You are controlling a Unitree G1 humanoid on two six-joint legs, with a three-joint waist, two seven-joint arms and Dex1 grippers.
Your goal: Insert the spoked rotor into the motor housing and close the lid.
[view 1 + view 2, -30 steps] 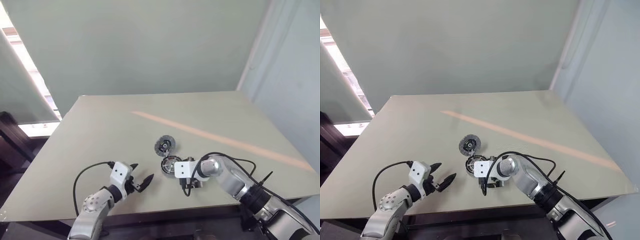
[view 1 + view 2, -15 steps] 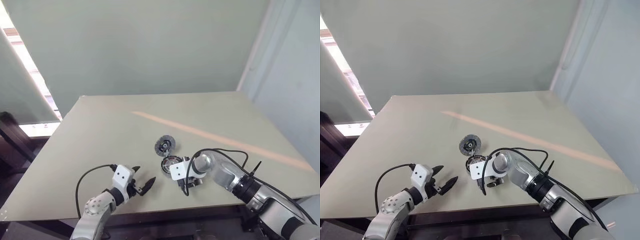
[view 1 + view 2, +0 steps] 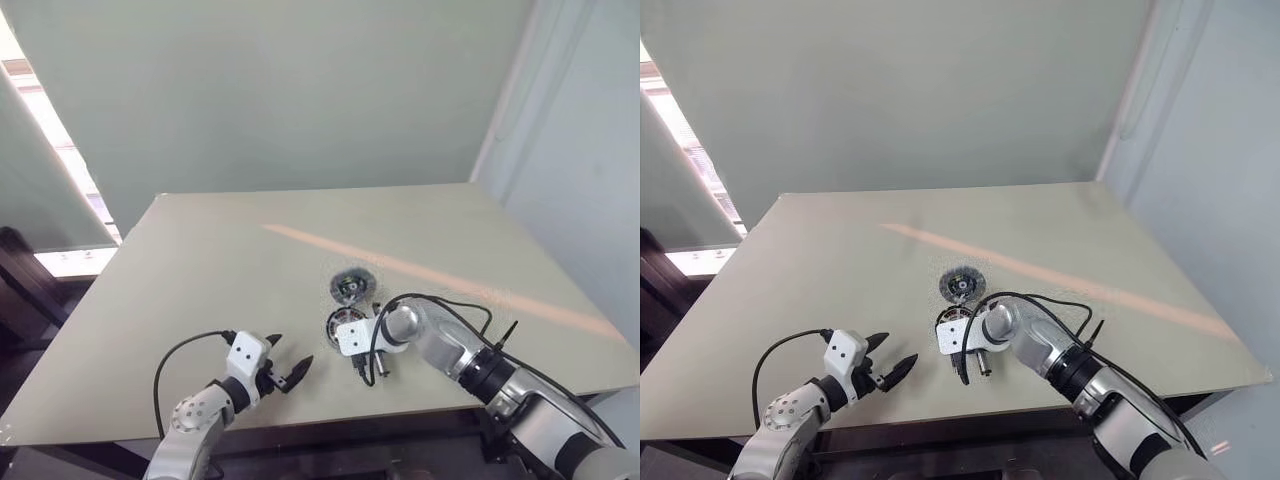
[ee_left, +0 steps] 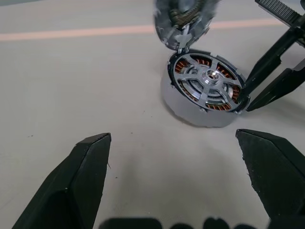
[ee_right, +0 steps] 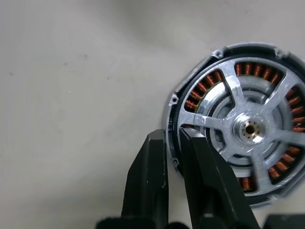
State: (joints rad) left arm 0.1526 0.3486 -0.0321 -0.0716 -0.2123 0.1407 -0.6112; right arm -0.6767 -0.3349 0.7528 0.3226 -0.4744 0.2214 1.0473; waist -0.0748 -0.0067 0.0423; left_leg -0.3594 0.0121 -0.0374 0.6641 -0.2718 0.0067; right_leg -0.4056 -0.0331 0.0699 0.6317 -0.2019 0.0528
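Right claw is pinching the motor housing rim, fingers nearly closed. Left claw is hanging wide open, empty, near it. Lid behind housing is showing blurred.

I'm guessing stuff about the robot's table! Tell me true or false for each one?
1. The spoked rotor sits inside the motor housing. True.
2. The left gripper is holding the lid. False: it is open and holds nothing.
3. The right gripper pinches the housing's rim. True.
4. The lid covers the housing. False: it is beside the housing, whose top is uncovered.
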